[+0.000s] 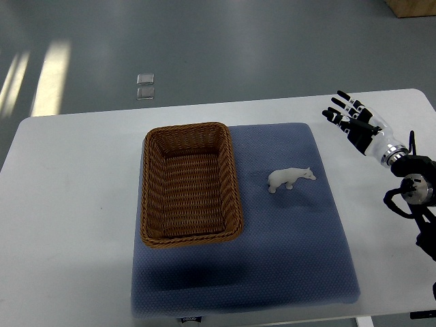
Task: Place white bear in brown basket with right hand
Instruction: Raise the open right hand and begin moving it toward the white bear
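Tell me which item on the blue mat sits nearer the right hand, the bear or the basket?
The white bear. It stands right of the brown basket on the blue mat, on the side where the open right hand hovers.

White bear (291, 179) stands beside brown basket (190, 183).

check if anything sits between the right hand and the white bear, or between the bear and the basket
Nothing visible does. The right hand is open over the table, with only bare blue mat toward the bear. Bare mat also separates bear and basket, which looks empty.
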{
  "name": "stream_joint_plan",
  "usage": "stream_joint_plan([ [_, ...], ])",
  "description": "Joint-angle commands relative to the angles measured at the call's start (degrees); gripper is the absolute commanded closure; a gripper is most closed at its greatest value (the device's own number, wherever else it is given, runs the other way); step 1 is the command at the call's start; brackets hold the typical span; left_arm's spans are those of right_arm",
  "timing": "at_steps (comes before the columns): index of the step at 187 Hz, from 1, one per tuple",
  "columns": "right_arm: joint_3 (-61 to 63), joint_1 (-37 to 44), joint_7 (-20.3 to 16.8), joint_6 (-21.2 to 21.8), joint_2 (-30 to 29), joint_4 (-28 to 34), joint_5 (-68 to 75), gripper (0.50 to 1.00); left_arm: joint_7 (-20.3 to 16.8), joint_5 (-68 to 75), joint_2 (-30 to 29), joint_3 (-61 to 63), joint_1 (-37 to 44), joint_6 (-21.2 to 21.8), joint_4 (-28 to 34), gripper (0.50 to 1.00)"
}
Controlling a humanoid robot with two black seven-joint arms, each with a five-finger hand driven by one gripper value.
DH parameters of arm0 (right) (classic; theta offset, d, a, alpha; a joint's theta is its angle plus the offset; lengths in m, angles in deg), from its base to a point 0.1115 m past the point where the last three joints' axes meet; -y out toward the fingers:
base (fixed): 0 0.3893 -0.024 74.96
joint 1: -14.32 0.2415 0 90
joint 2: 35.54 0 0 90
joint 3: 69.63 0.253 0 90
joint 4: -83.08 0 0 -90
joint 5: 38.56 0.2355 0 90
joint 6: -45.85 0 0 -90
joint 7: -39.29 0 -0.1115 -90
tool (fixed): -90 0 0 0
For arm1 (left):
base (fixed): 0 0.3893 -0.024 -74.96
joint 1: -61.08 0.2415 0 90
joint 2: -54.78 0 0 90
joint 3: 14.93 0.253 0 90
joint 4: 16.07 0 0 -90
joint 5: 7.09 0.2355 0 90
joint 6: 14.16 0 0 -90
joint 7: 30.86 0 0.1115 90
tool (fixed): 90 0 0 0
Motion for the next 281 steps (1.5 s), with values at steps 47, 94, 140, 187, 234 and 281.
stream_joint_plan([
  [47, 0.0, 0.09, 0.0, 0.09, 0.25, 0.0, 0.03, 0.554, -0.26, 0.0, 0.0, -0.02, 0.09, 0.0, 0.03, 0.5],
  [94, 0.0, 0.17, 0.0, 0.09, 0.51, 0.0, -0.05, 0.554, -0.26, 0.0, 0.0, 0.07, 0.0, 0.0, 0.03, 0.5],
  [140, 0.17, 0.17, 0.09, 1.05, 0.51, 0.0, 0.03, 0.554, -0.26, 0.0, 0.0, 0.07, 0.09, 0.0, 0.03, 0.5],
  [187, 0.26, 0.09, 0.35, 1.14, 0.42, 0.0, 0.03, 0.554, -0.26, 0.0, 0.0, 0.07, 0.0, 0.0, 0.03, 0.5],
  [234, 0.44, 0.18, 0.44, 1.14, 0.69, 0.0, 0.03, 0.554, -0.26, 0.0, 0.0, 0.07, 0.09, 0.0, 0.03, 0.5],
  [281, 0.17, 0.26, 0.44, 3.87, 2.8, 0.27, 0.03, 0.554, -0.26, 0.0, 0.0, 0.07, 0.0, 0.0, 0.03, 0.5],
])
